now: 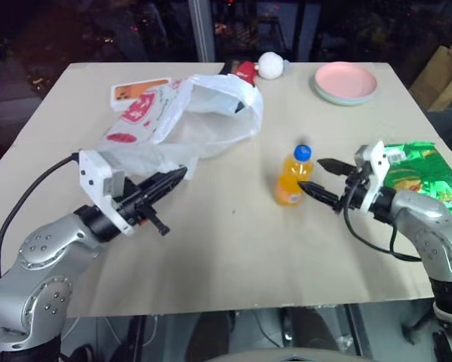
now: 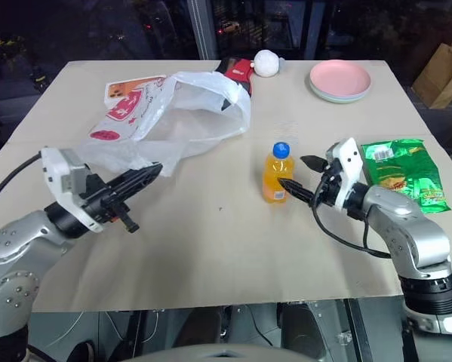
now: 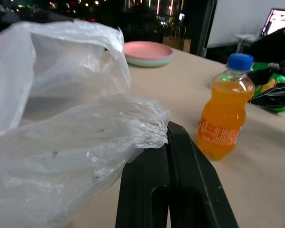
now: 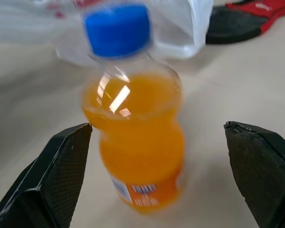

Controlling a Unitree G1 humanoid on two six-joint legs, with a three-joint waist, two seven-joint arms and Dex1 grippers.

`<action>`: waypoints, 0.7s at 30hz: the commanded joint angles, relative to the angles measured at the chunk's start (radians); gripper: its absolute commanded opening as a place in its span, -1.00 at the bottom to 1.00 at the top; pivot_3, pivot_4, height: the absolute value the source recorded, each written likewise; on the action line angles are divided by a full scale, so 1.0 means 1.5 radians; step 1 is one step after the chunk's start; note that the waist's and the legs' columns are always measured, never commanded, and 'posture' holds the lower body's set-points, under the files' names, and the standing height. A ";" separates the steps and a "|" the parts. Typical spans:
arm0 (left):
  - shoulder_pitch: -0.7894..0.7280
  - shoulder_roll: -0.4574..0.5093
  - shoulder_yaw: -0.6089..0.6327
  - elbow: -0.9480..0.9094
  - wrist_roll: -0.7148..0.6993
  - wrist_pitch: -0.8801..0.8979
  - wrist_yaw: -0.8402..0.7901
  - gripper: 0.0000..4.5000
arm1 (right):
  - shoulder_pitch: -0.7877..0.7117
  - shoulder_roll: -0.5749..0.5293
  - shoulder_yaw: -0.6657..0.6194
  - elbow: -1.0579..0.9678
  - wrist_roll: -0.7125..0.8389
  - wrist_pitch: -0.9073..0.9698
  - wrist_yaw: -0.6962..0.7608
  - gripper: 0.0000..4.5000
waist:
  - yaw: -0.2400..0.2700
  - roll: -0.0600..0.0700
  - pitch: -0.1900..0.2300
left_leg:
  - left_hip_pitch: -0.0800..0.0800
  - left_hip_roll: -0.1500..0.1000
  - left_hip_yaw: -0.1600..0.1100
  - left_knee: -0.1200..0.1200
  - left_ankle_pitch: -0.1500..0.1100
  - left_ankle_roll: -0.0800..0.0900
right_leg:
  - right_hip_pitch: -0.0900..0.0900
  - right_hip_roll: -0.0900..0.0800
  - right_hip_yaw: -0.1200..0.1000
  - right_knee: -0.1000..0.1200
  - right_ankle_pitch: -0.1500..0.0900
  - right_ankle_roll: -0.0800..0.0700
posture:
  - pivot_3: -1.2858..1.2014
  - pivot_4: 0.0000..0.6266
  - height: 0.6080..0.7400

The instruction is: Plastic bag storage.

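Observation:
The plastic bag (image 1: 210, 113), thin, translucent white with red print, lies spread over the table's far left, its mouth gaping toward the middle. My left gripper (image 1: 182, 175) is shut on a bunched edge of the bag (image 3: 147, 126) at its near corner, holding it a little above the table. An orange drink bottle (image 1: 292, 181) with a blue cap stands upright right of centre. My right gripper (image 1: 315, 176) is open and level, its two fingers either side of the bottle (image 4: 137, 142) without touching it.
A green foil snack packet (image 1: 422, 175) lies behind my right wrist. At the far edge sit a pink plate (image 1: 345, 81), a white ball (image 1: 271, 65) and a red and black item (image 1: 244, 73). A brown paper bag (image 1: 443, 75) stands off the table at right.

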 commanded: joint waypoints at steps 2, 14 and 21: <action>-0.012 0.015 0.017 -0.024 -0.062 0.019 0.001 -0.97 | -0.035 0.006 0.028 -0.022 -0.004 -0.002 0.009 1.00 | 0.000 0.000 0.000 | 0.000 0.000 0.000 0.000 0.000 0.000 | 0.000 0.000 0.000 0.000 0.000 0.000 | 0.03 -0.52 1.00; 0.016 0.039 0.011 -0.057 -0.177 0.066 -0.006 -1.00 | -0.098 0.049 0.029 0.011 -0.005 -0.003 -0.008 0.18 | -0.001 0.000 0.000 | 0.000 0.000 0.000 0.000 0.000 0.000 | 0.000 0.000 0.000 0.000 0.000 0.000 | 0.03 -0.52 1.00; 0.011 0.028 -0.011 -0.072 -0.201 0.065 0.011 -1.00 | -0.178 0.045 -0.011 0.041 0.030 0.023 -0.012 0.18 | -0.001 0.001 0.001 | 0.000 0.000 0.000 0.000 0.000 0.000 | 0.000 0.000 0.000 0.000 0.000 0.000 | 0.03 -0.52 1.00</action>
